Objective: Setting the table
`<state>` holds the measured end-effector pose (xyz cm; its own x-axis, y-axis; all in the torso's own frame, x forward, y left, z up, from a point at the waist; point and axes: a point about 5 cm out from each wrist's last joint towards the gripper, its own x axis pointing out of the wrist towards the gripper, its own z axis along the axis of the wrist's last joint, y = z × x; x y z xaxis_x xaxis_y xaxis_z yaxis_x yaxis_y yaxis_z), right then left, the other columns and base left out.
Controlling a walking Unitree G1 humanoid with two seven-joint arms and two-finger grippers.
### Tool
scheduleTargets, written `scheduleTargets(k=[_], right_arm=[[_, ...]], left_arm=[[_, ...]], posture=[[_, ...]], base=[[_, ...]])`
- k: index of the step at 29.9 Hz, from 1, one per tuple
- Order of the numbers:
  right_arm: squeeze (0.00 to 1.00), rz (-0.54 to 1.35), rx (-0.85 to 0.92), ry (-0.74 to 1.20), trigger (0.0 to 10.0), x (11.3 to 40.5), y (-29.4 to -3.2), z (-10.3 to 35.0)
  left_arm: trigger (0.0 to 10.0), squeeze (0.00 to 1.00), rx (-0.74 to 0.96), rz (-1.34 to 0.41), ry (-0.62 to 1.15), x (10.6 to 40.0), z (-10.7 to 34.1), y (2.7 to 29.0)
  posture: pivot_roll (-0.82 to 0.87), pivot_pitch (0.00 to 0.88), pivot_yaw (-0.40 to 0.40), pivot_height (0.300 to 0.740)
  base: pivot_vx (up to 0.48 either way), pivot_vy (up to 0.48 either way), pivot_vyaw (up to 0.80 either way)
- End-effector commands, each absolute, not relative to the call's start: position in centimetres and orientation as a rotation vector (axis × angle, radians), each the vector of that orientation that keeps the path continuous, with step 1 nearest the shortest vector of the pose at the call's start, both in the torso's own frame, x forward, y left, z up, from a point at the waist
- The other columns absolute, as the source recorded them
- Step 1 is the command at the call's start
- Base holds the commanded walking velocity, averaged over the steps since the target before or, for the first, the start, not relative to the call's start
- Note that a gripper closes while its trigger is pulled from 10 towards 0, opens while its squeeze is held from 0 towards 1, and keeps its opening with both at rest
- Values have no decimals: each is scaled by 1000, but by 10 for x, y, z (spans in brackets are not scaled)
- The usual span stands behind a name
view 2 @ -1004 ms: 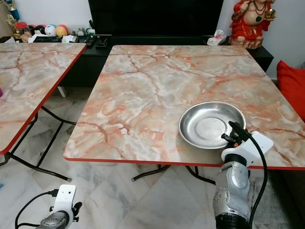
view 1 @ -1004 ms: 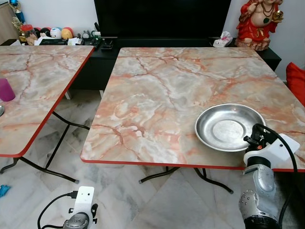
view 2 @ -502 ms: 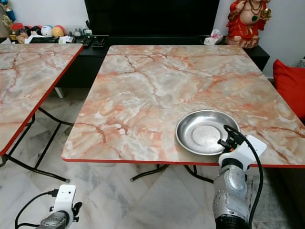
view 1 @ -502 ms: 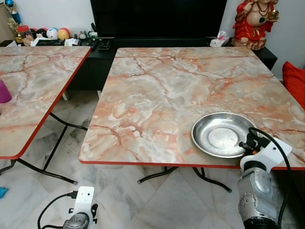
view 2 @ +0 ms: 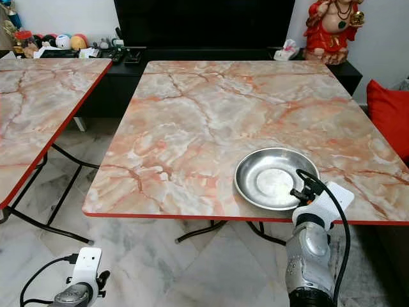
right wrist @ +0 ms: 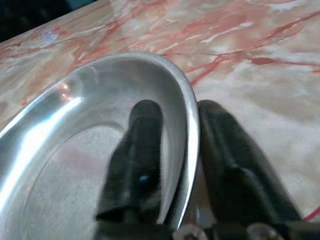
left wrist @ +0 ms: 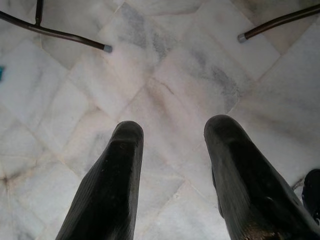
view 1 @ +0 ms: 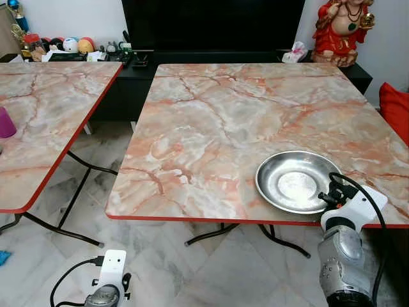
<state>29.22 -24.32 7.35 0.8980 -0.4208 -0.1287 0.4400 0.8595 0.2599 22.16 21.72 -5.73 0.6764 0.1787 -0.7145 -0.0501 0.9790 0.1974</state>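
A round steel plate (view 1: 294, 182) lies on the marble table (view 1: 217, 121), close to its front edge on the right. My right gripper (view 1: 329, 197) is at the plate's near right rim. In the right wrist view its gripper (right wrist: 186, 107) is partly open around the plate rim (right wrist: 189, 130), one black finger inside the dish and the other outside. My left gripper (left wrist: 175, 125) hangs low on the left, open over the marble floor, with nothing between its fingers.
A second marble table (view 1: 45, 115) stands to the left with a purple cup (view 1: 6, 121) on it. A gap of floor with metal table legs separates the two. Behind are a black TV cabinet (view 1: 128, 96), a red statue (view 1: 339, 29) and a red cushion (view 1: 395, 109).
My right gripper has drawn the plate a little toward the table's front edge and slightly left. The left arm has not moved.
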Motion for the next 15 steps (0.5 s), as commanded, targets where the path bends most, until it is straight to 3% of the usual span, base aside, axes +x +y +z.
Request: scheduleTargets(k=[1, 2, 3, 4, 15], right_arm=[[588, -447, 281, 74, 10000, 296, -241, 75], [533, -450, 272, 81, 10000, 297, -242, 74], [357, -452, 270, 83, 10000, 297, -242, 74], [0, -453, 269, 84, 10000, 298, -242, 74], [0, -445, 267, 92, 10000, 300, -240, 73]], left_arm=[[10000, 0, 166, 137, 841, 218, -60, 219], [10000, 0, 166, 137, 841, 218, -60, 219], [10000, 0, 165, 138, 840, 218, -60, 219], [10000, 0, 165, 138, 840, 218, -60, 219], [10000, 0, 165, 138, 840, 218, -60, 219]], posture=[[1, 0, 7, 740], [1, 0, 6, 740], [3, 0, 5, 740], [3, 0, 5, 740], [3, 0, 6, 740]], base=[[0, 0, 0], [0, 0, 0], [0, 0, 0], [0, 0, 0], [0, 0, 0]])
